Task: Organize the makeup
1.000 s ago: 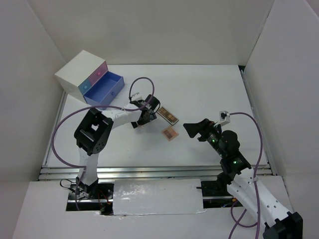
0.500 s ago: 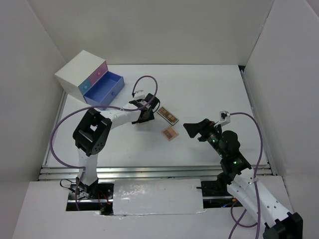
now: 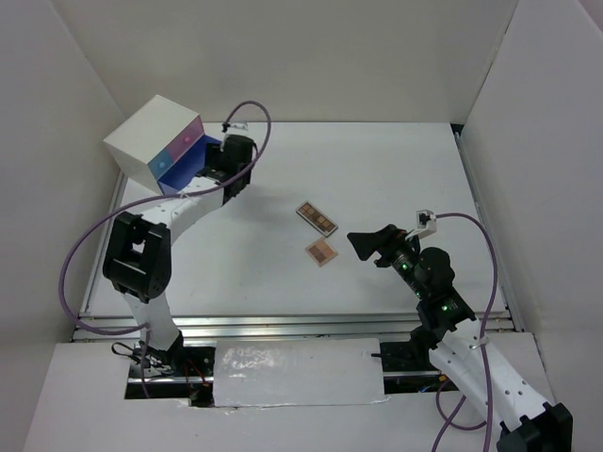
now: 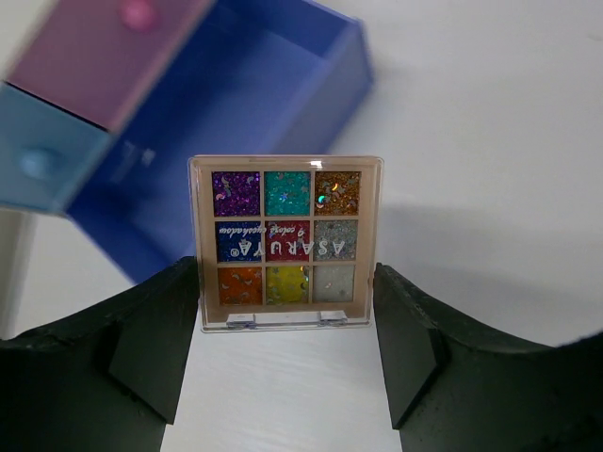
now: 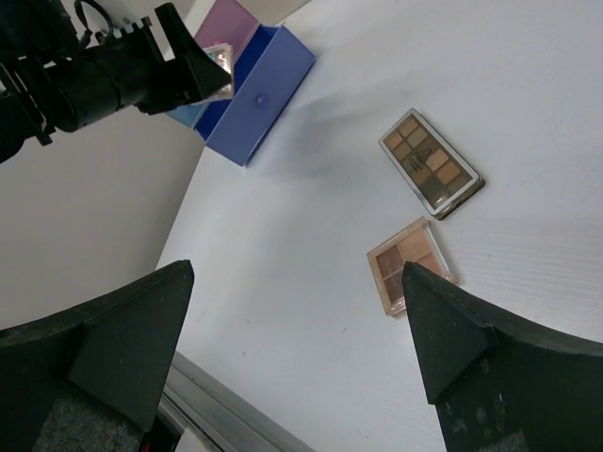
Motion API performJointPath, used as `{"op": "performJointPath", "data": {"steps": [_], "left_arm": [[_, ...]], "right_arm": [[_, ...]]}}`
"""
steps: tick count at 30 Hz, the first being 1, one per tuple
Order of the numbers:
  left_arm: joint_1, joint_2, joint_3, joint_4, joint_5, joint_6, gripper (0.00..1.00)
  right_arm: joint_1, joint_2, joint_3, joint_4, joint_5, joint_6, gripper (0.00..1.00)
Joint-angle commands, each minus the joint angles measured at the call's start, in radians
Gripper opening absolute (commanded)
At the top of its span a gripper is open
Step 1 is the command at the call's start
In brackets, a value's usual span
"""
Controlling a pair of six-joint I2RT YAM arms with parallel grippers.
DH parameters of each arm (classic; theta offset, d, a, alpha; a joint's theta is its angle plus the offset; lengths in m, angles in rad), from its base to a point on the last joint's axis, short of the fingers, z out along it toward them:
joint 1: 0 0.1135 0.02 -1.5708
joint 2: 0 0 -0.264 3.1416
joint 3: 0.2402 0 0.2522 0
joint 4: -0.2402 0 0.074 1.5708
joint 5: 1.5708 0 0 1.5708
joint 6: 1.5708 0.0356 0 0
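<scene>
Left gripper (image 4: 285,292) clenched on the multicoloured palette (image 4: 286,226), jaws spread to its width, by the open blue drawer (image 4: 273,85); right gripper (image 5: 297,273) spread wide, grasping nothing, above the desk (image 5: 565,141); long brown palette (image 5: 431,163) and square tan palette (image 5: 411,265) lie below it.

The top external view looks steeply down from above and behind the arm bases (image 3: 155,363), taking in the whole tabletop (image 3: 396,179). The left wrist view sits close to the multicoloured palette (image 4: 286,242) between its jaws, facing down at the blue drawer (image 4: 254,85). The right wrist view looks obliquely across the tabletop from farther off, sharing that drawer and the long brown palette (image 5: 431,162) with the top view.
</scene>
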Motion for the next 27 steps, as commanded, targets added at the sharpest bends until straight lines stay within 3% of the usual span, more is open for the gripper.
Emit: {"op": "performJointPath", "data": {"steps": [1, 6, 11, 15, 27], "left_arm": [[0.106, 0.004, 0.07, 0.182, 0.012, 0.28, 0.31], [0.17, 0.096, 0.112, 0.288, 0.009, 0.446, 0.36], [0.212, 0.159, 0.159, 0.252, 0.038, 0.439, 0.42], [0.23, 0.173, 0.147, 0.253, 0.055, 0.433, 0.6], [0.313, 0.233, 0.198, 0.131, 0.243, 0.362, 0.87]], "right_arm": [[0.007, -0.012, 0.008, 0.038, 0.013, -0.008, 1.0], [0.007, 0.003, 0.007, 0.052, -0.009, -0.003, 1.0], [0.007, 0.018, 0.005, 0.065, -0.029, 0.003, 1.0], [0.007, 0.023, 0.005, 0.069, -0.036, 0.005, 1.0], [0.007, 0.043, 0.005, 0.075, -0.03, 0.001, 1.0]]}}
